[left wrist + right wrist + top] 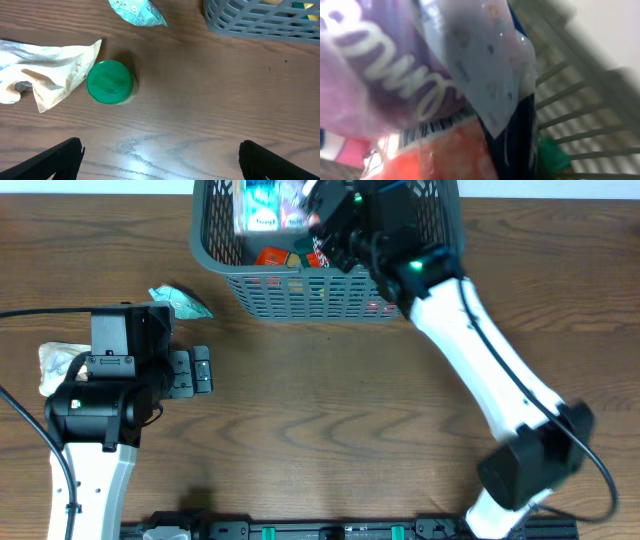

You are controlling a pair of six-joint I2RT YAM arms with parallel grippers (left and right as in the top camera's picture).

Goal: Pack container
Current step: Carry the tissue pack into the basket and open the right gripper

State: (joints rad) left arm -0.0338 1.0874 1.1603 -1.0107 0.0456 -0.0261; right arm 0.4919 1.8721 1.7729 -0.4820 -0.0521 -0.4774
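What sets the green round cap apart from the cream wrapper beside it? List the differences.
1. Shape: the green cap is a neat circle; the cream wrapper is irregular and crumpled.
2. Surface: the cap looks smooth and rigid, the wrapper creased and limp.
3. Size: the cap is clearly smaller than the wrapper, which runs off the picture's left edge.

Shared: both lie on the table, outside the container.
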